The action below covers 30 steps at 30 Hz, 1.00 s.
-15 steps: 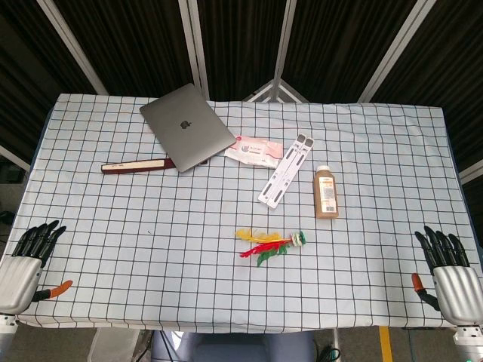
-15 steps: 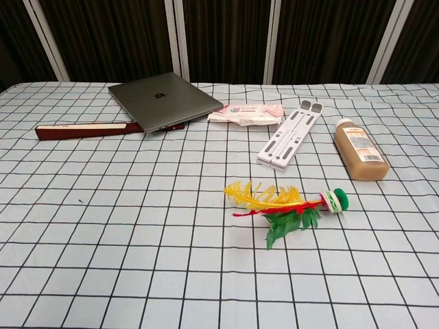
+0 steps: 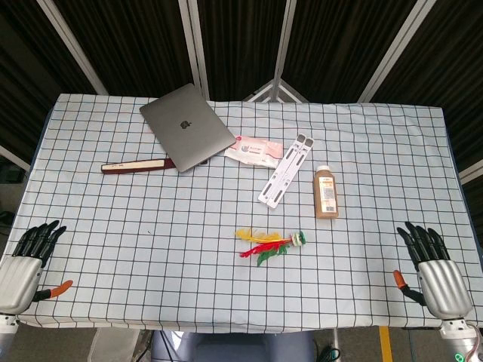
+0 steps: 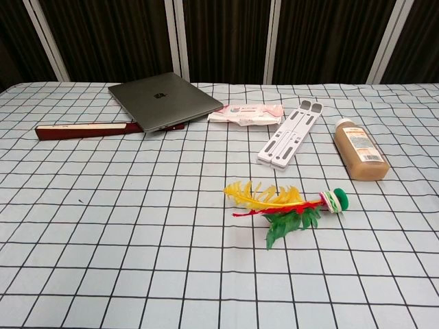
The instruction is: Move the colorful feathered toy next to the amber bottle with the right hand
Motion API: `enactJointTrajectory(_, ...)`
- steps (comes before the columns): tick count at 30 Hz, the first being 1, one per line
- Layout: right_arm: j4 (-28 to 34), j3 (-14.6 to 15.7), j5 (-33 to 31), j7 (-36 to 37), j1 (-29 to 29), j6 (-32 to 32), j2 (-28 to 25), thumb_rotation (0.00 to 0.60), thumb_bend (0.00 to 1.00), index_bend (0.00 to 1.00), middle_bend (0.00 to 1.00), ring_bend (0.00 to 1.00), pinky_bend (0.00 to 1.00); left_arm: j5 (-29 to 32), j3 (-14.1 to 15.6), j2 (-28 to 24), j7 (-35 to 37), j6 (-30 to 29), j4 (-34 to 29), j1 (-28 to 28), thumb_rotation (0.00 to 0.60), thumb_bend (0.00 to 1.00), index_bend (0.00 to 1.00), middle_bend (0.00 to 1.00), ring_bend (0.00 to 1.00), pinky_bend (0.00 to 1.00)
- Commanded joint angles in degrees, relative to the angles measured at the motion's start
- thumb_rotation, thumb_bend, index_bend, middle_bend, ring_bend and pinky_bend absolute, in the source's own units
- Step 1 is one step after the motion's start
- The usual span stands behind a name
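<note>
The feathered toy [image 3: 269, 244] lies on the checked cloth, with yellow, red and green feathers pointing left and a green-white base at its right end; it also shows in the chest view, feathered toy [image 4: 288, 203]. The amber bottle [image 3: 326, 193] lies flat just beyond and to the right of it, cap pointing away, amber bottle [image 4: 360, 149]. My right hand [image 3: 432, 265] hovers at the table's near right corner, fingers spread, holding nothing, far right of the toy. My left hand [image 3: 26, 258] sits at the near left corner, fingers extended and empty. Neither hand shows in the chest view.
A grey laptop [image 3: 187, 126] lies at the back left, with a dark red flat case [image 3: 136, 165] beside it. A pink wipes pack [image 3: 254, 150] and a white folding stand [image 3: 285, 169] lie to the left of the bottle. The table edge [image 3: 226, 329] runs along the front.
My right hand has moved a little left and forward over the table's near right corner. The left hand, toy and bottle are unchanged.
</note>
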<state>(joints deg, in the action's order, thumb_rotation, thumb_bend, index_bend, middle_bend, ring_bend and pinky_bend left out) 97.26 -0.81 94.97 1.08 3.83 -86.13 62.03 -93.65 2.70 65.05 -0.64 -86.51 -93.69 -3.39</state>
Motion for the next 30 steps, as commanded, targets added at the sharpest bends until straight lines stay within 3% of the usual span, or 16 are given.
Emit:
enactJointTrajectory(1, 1.43, -1.93, 2.01, 1.14, 4.00, 2.92, 1.03, 0.600, 0.44, 0.19, 0.03, 0.00, 0.00, 0.07, -0.03, 0.04, -0.19, 0.22, -0.12, -0.12, 0.600, 0.00, 0.00, 0.00, 0.00, 0.00)
enactJointTrajectory(4, 3.13, -3.68, 1.58, 0.30, 7.71, 6.76, 3.88, 0.600, 0.44, 0.31, 0.11, 0.00, 0.00, 0.15, -0.08, 0.07, -0.34, 0.25, -0.21, -0.14, 0.600, 0.00, 0.00, 0.00, 0.00, 0.00)
enactJointTrajectory(8, 4.21, -4.62, -0.03, -3.64, 11.92, 12.46, 10.67, 0.600, 0.44, 0.38, 0.18, 0.00, 0.00, 0.28, -0.13, -0.07, 0.10, 0.27, -0.21, -0.18, 0.600, 0.00, 0.00, 0.00, 0.00, 0.00)
enactJointTrajectory(20, -4.98, -3.76, -5.36, -14.16, 17.35, 20.45, 32.49, 0.600, 0.42, 0.45, 0.22, 0.00, 0.00, 0.13, -0.04, -0.52, 1.68, 0.48, -0.04, -0.39, 0.600, 0.00, 0.00, 0.00, 0.00, 0.00)
enactJointTrajectory(30, -10.58, -5.71, -8.53, -16.38, 19.37, 20.64, 40.60, 0.600, 0.42, 0.48, 0.24, 0.00, 0.00, 0.20, 0.02, -0.67, 2.06, 0.69, -0.21, -0.50, 0.600, 0.00, 0.00, 0.00, 0.00, 0.00)
